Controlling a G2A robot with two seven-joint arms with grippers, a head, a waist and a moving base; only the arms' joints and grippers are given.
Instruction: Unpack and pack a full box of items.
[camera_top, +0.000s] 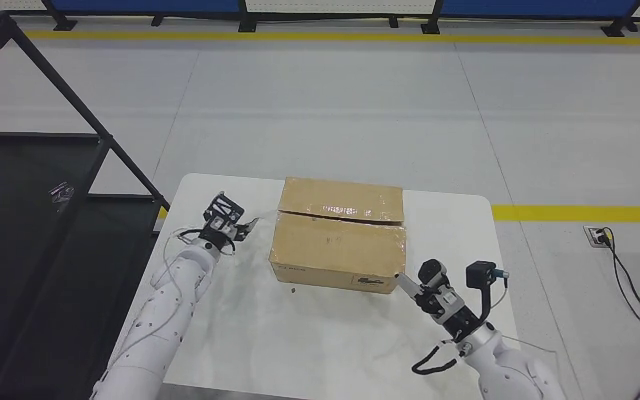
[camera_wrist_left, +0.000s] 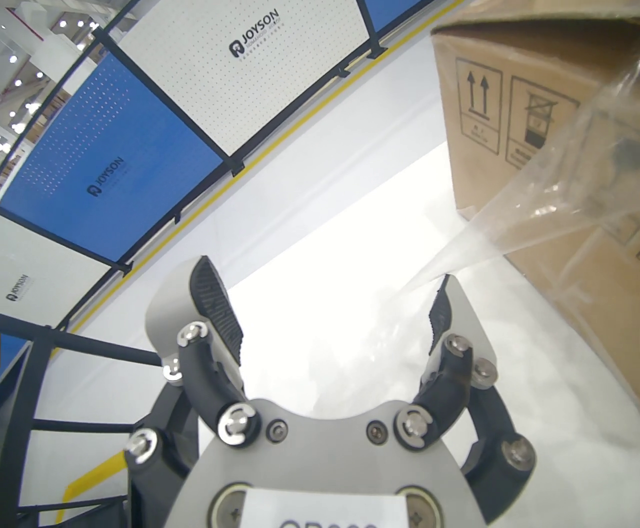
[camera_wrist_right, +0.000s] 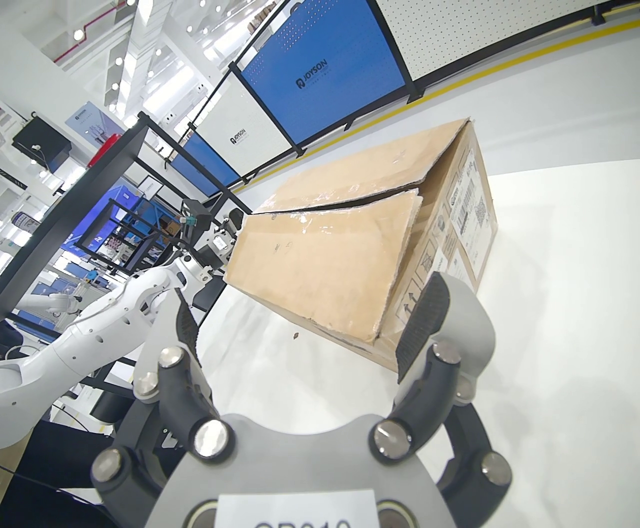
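Observation:
A brown cardboard box (camera_top: 338, 245) stands in the middle of the white table (camera_top: 330, 340). Its top flaps lie down, with the seam split and a narrow gap between them (camera_wrist_right: 370, 197). My left gripper (camera_top: 222, 222) is at the box's left end, open (camera_wrist_left: 330, 305). A strip of clear tape (camera_wrist_left: 525, 210) stretches from one fingertip (camera_wrist_left: 442, 300) to the box's side (camera_wrist_left: 505, 115). My right gripper (camera_top: 412, 287) is just off the box's near right corner, open (camera_wrist_right: 305, 325), with nothing between its fingers.
A black metal rack (camera_top: 60, 200) stands close to the table's left side. A small dark speck (camera_top: 291, 291) lies on the table in front of the box. Bare table surface runs along the near side between the two arms.

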